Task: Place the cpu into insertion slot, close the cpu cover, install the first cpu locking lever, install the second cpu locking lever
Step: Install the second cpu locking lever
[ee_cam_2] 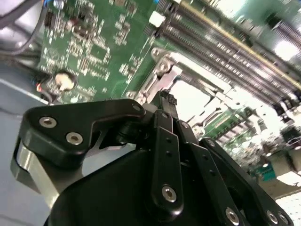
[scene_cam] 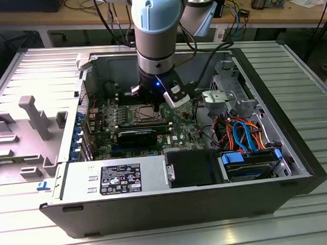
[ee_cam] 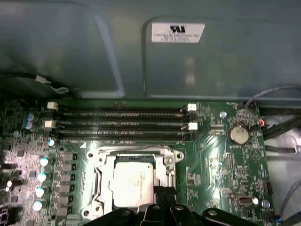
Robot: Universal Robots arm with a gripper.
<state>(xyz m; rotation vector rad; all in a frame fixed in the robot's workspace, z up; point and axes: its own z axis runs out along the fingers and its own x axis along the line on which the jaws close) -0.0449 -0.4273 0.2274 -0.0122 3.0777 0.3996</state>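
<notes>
In the first wrist view the cpu (ee_cam: pixel 134 181) lies flat in the insertion slot (ee_cam: pixel 94 195), its dull silver top facing up. The silver cpu cover (ee_cam: pixel 168 161) frames it and looks level with the board. My gripper (ee_cam: pixel 162 194) hovers at the socket's edge, just beside the chip. In the second wrist view the black fingertips (ee_cam_2: pixel 165 101) meet in a point over the socket's metal rim (ee_cam_2: pixel 162 70), shut, with nothing visible between them. In the exterior view the gripper (scene_cam: pixel 151 95) hangs inside the open computer case over the socket (scene_cam: pixel 140 114). I cannot make out the locking levers.
Long memory slots (ee_cam: pixel 122 122) run beside the socket, and a coin battery (ee_cam: pixel 238 134) sits further along the board. The grey case wall (ee_cam: pixel 188 61) rises close behind. A black graphics card (scene_cam: pixel 137 136), power supply (scene_cam: pixel 117 177) and coloured cables (scene_cam: pixel 246 134) crowd the case.
</notes>
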